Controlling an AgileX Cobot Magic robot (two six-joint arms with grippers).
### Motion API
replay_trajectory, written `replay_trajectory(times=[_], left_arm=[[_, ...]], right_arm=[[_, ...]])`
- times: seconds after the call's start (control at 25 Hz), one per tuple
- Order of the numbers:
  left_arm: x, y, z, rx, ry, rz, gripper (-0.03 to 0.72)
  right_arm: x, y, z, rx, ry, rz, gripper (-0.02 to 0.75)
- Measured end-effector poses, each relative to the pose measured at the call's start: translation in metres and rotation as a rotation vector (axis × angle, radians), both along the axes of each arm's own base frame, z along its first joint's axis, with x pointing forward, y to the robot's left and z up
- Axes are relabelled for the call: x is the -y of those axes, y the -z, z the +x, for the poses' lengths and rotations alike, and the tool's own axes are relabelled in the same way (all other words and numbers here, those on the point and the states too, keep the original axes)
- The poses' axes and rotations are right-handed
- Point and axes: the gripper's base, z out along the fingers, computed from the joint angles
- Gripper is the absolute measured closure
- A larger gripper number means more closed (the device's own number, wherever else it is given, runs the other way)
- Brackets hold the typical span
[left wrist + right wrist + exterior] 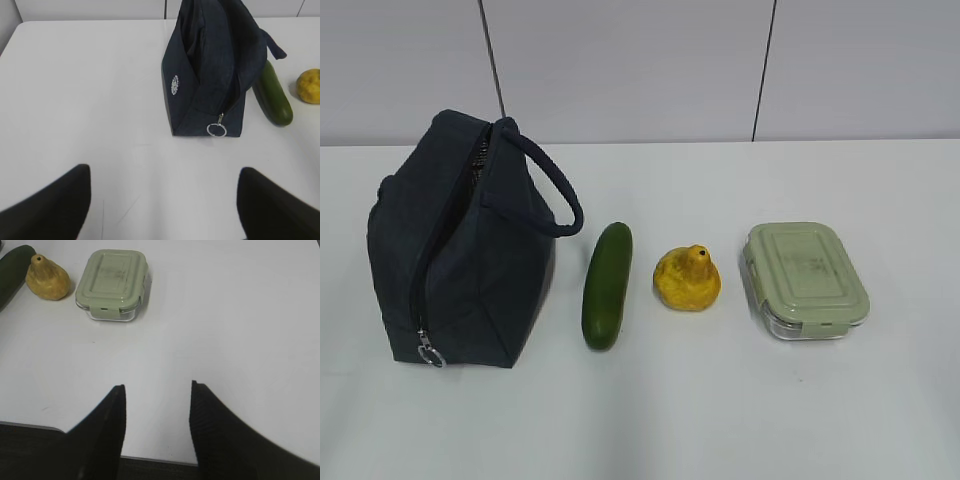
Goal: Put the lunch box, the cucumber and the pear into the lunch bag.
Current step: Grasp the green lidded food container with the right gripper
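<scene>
Across the white table (720, 420) in the exterior view, four things sit in a row from left to right. At the left of the frame stands the lunch bag (470, 260), dark navy and upright, its loop handle arching toward the right and a metal ring pull (431, 355) hanging low at its near corner. Just right of the bag lies the cucumber (607, 285), pointing away from the camera, close to the bag but apart from it. Near the frame's centre sits the pear (688, 278), yellow and lumpy, its pointed top up. At the right rests the lunch box (806, 278), its pale green lid clipped on.

From the left wrist view, the left gripper (162, 205) fills the bottom corners of the frame, its dark fingers spread wide with nothing between them, above bare table short of the bag. From the right wrist view, the right gripper (157, 430) sits at the bottom of the frame, fingers parted and empty, with the lunch box at upper left.
</scene>
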Motion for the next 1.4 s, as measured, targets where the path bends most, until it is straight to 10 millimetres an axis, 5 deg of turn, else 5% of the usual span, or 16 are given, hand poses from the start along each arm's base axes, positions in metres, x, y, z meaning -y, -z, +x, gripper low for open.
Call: replay_trajectory(times=[0.96,1.4], left_arm=[[0.000,0.000,0.000,0.000,0.000,0.000,0.160],[0.000,0.000,0.000,0.000,0.000,0.000,0.160]], right_arm=[[0.000,-0.002,0.001,-0.005,-0.002,0.003,0.400],[-0.002,-0.079,0.031,0.040,0.000,0.022,0.350]])
